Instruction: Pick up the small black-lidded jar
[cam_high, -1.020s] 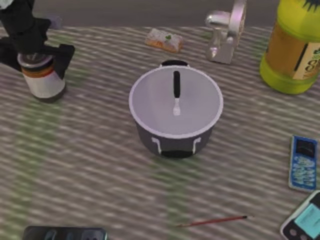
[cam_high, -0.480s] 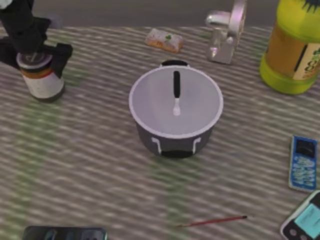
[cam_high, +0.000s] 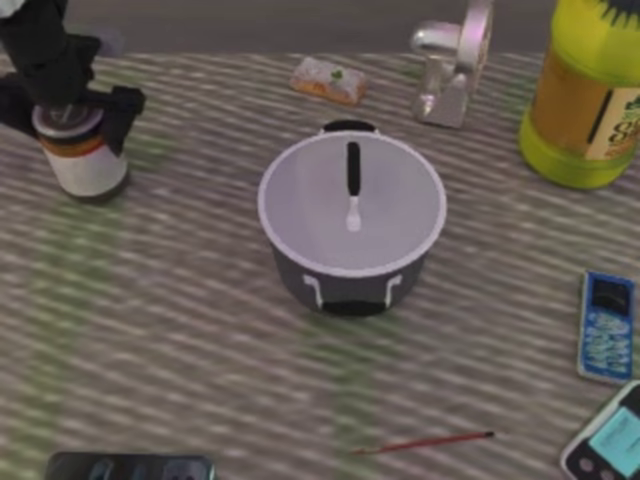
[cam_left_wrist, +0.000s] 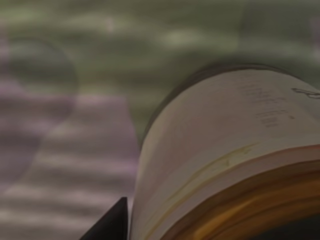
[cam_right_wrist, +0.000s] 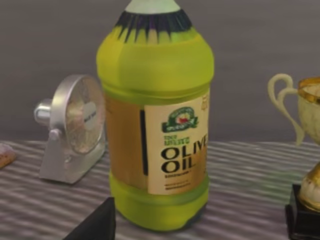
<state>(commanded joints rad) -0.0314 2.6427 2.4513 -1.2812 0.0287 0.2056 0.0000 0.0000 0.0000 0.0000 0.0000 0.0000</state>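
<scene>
Left tool (cam_high: 65, 100) clamped on small black-lidded jar (cam_high: 85, 160) just under the lid, far left. Glass: rigid, slick, light, breakable. Right tool unseen.

Layout, top view. Pot (cam_high: 351, 222) sits mid-table. Small black-lidded jar (cam_high: 82, 152) at far left, well apart from pot, upright; my left gripper (cam_high: 66, 103) sits over its top, fingers either side of lid. Snack bar (cam_high: 328, 79) behind pot, near back edge. Desk fan (cam_high: 452, 70) right of snack bar, also at back. Olive oil bottle (cam_high: 588, 90) at back right corner, right of fan. Two phones on right edge: one (cam_high: 606, 325) before the bottle, another (cam_high: 612, 435) at front right corner. Pencil (cam_high: 424, 441) lies before pot, twd front. Another device (cam_high: 128, 466) at front left edge. Right wrist view: trophy (cam_right_wrist: 309, 150) stands beside the bottle, on the side away from fan.
</scene>
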